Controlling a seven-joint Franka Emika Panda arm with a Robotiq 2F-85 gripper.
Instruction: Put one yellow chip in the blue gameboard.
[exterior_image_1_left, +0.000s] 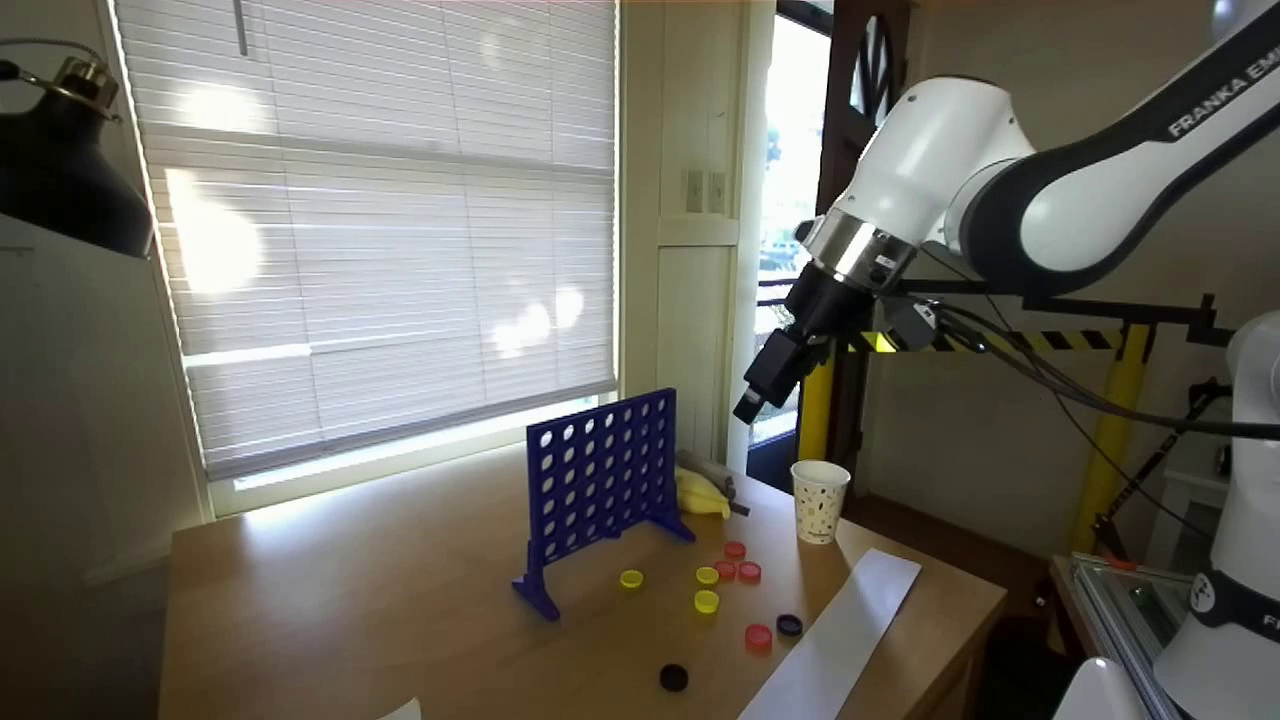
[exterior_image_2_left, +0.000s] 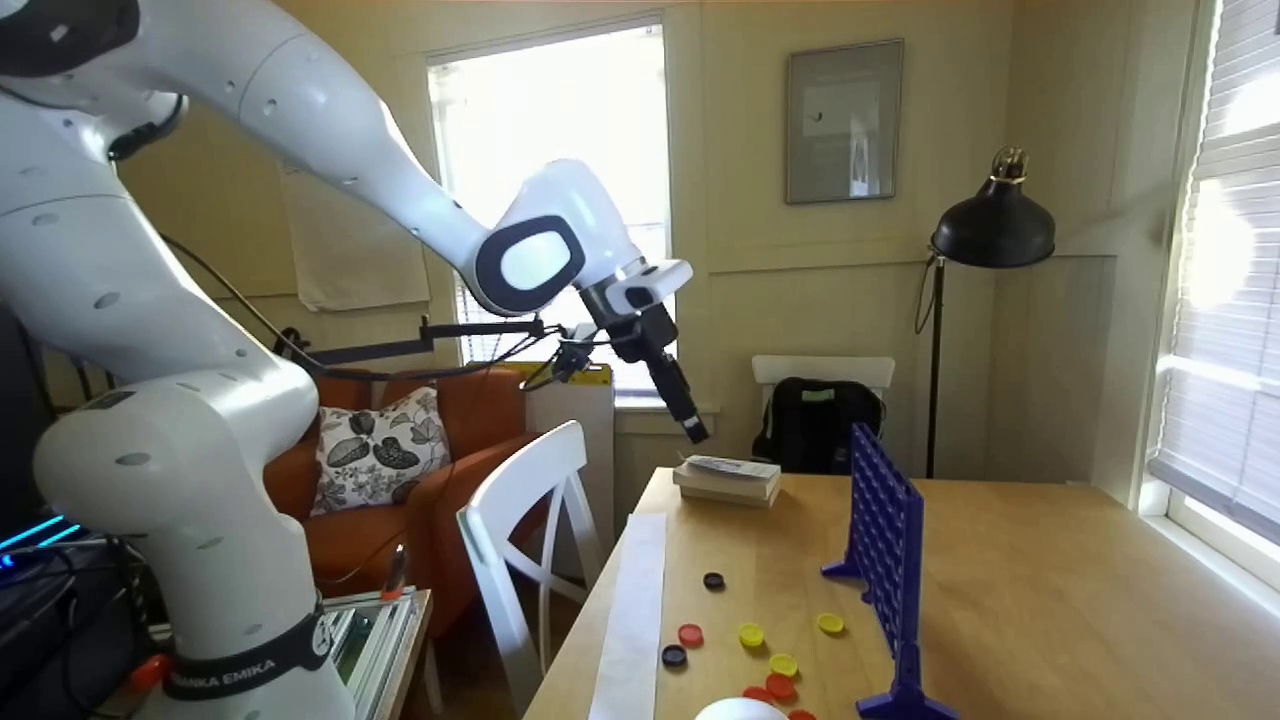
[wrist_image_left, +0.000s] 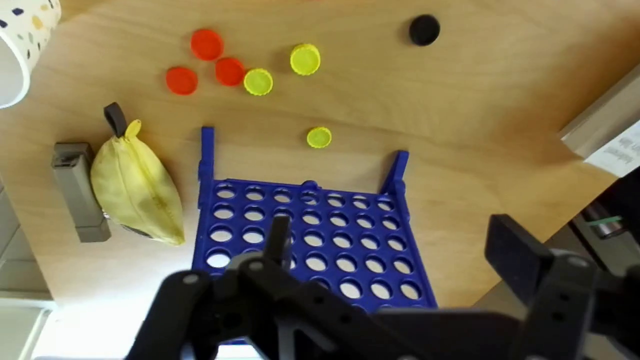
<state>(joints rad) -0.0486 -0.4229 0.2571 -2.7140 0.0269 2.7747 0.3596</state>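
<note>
Gameboard (wrist_image_left: 329, 251), upright blue plastic punched with round holes, is being faced by ridged yellow chips (wrist_image_left: 305, 59) on the wooden table (exterior_image_1_left: 370, 580) – and the gripper (wrist_image_left: 391, 235), spread wide and empty, is being held aloft!

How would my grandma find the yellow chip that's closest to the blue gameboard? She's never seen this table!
On the wooden table, look for the upright blue gameboard full of round holes. In the wrist view, a small round yellow chip lies just above it. The other two yellow chips sit farther from the gameboard, near red chips, while this one lies by itself.
</note>
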